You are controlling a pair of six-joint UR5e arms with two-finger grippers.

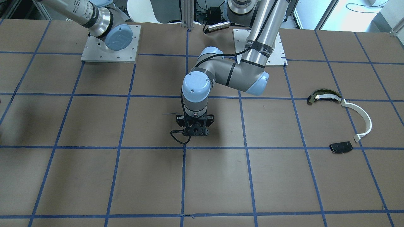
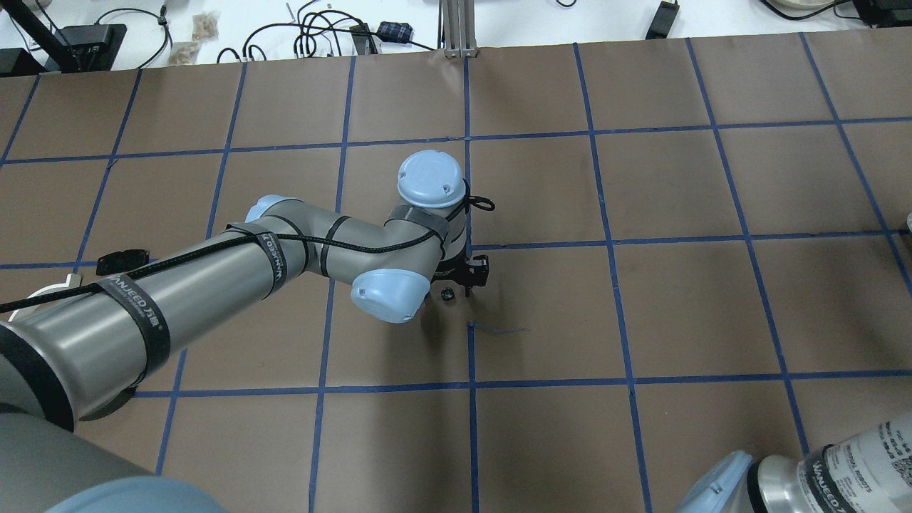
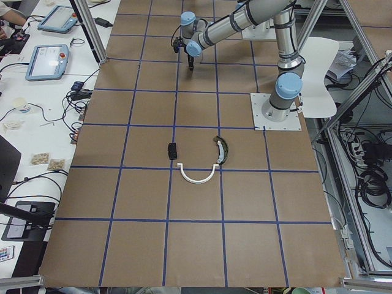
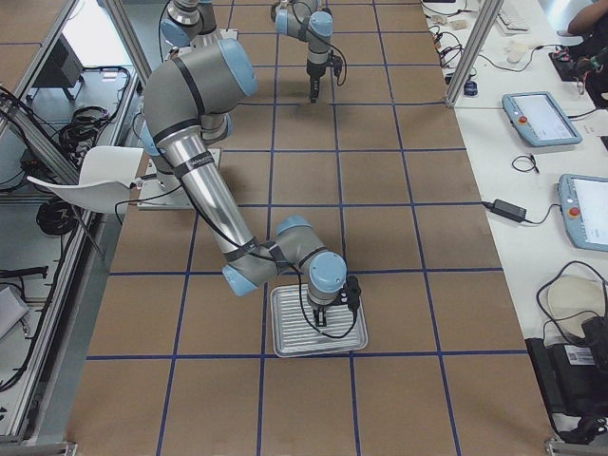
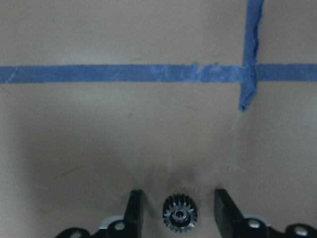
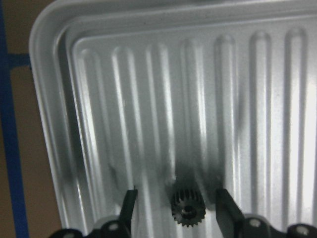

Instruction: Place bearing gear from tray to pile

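Gear point(image 6: 187, 206) in tray point(image 6: 43, 79): right gripper point(image 6: 176, 196) wide, astride it, likely for pickup. Left gripper point(image 5: 178, 194) wide, astride second gear point(image 5: 180, 213), well off tray.

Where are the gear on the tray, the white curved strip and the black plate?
gear point(image 6: 187, 208): right wrist view, its toothed face.
white curved strip point(image 1: 367, 121): front-facing view, middle of its arc.
black plate point(image 1: 341, 147): front-facing view, its flat top.

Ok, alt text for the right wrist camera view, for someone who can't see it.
A small dark bearing gear lies on a ribbed silver tray, between the open fingers of the right hand, touching neither. The tray's corner and blue-taped brown table show at left.
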